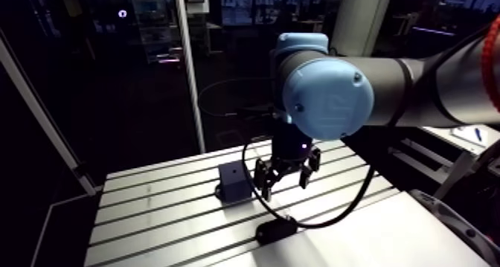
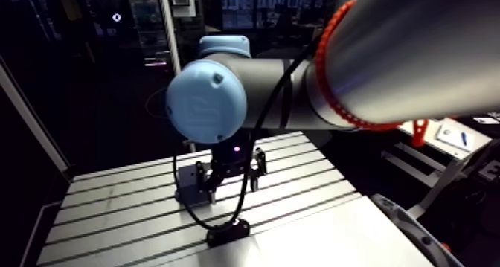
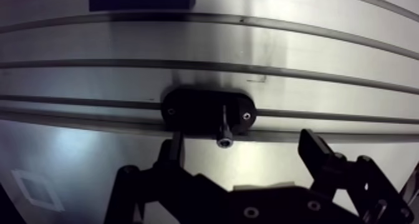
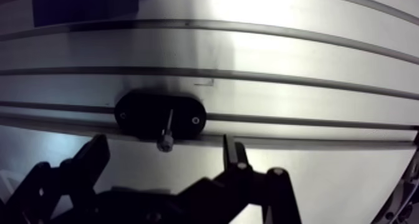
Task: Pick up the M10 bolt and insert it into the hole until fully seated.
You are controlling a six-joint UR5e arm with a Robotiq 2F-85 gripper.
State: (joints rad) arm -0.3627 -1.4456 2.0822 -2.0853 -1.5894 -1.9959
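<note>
**Open gripper poised over bolt in its holder**

The slotted table (image 1: 156,203) fills the lower part of the arm view. Above it the arm (image 1: 417,80) reaches in level, ending in a large blue-capped joint. Below that joint the wrist hangs straight down, so the gripper (image 3: 240,139) points at the table top and is held clear of it.

The wrist view shows the fingers (image 3: 318,155) spread wide, with nothing held and nothing touching them.

A dark block (image 1: 236,182) stands on the table just beside the gripper. A black oval holder (image 3: 209,111) sits well apart from the block, across one of the table's slots. The bolt (image 3: 224,130) stands in this holder, with its head end towards the gripper. From the wrist it appears in the gap between the two fingers, touching neither.

The arm view shows the whole block, the holder as a small dark shape and the gripper above the surface. The bolt is too small to make out there. The wrist view shows the bolt and the finger spread clearly, but only an edge of the block beyond the holder.
</note>
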